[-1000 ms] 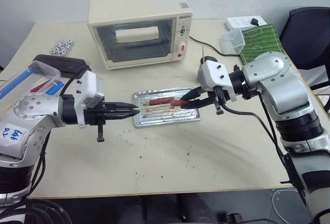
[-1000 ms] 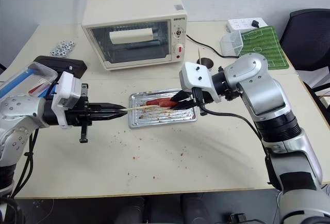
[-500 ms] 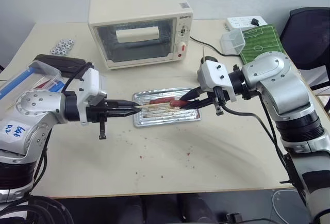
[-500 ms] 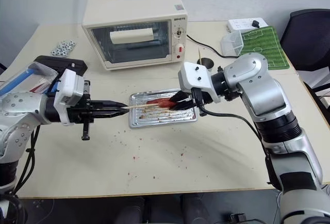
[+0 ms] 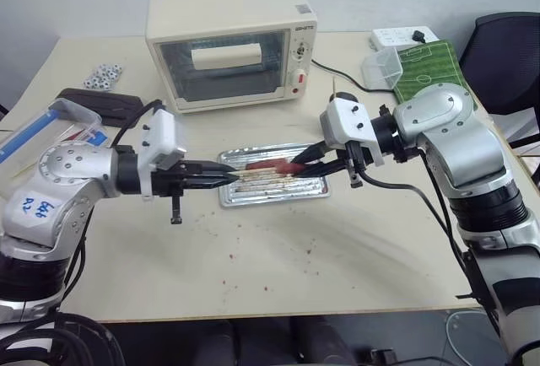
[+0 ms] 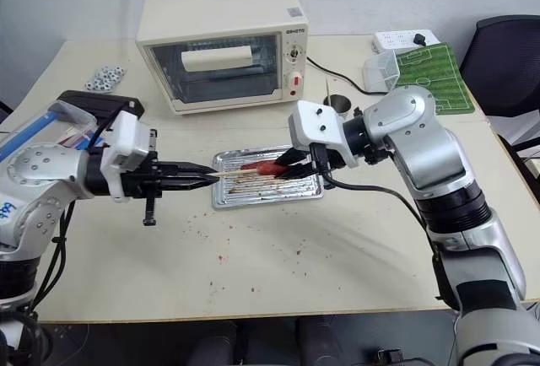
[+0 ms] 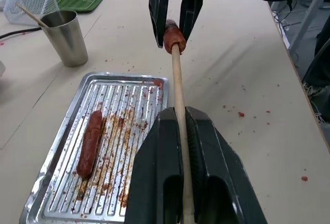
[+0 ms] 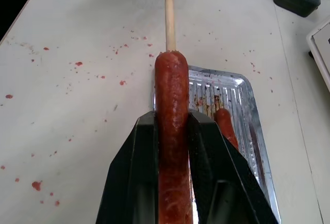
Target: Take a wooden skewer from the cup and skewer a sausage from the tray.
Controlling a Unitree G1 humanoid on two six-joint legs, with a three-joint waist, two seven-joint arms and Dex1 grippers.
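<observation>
My left gripper (image 7: 179, 113) is shut on the wooden skewer (image 7: 179, 90), a thin pale stick held nearly level and pointing right. Its tip is inside the reddish sausage (image 8: 172, 131), on which my right gripper (image 8: 171, 118) is shut. Both hang well above the tray (image 5: 274, 198), which lies mid-table between my left gripper (image 5: 229, 177) and my right gripper (image 5: 299, 162). A darker second sausage (image 7: 90, 141) lies in the tray. The steel cup (image 7: 66, 37) stands behind the tray with another stick in it.
A cream toaster oven (image 5: 228, 41) stands behind the tray. A clear plastic box with blue strips (image 5: 51, 126) and a black case (image 5: 97, 100) are at the left. At the back right are a clear tub (image 5: 381, 67), a green pitch mat (image 5: 426, 67) and a black chair (image 5: 506, 54).
My left forearm has swung in a little toward the tray, while the skewer's tip has gone deeper into the sausage. The right arm has held still with the sausage.
</observation>
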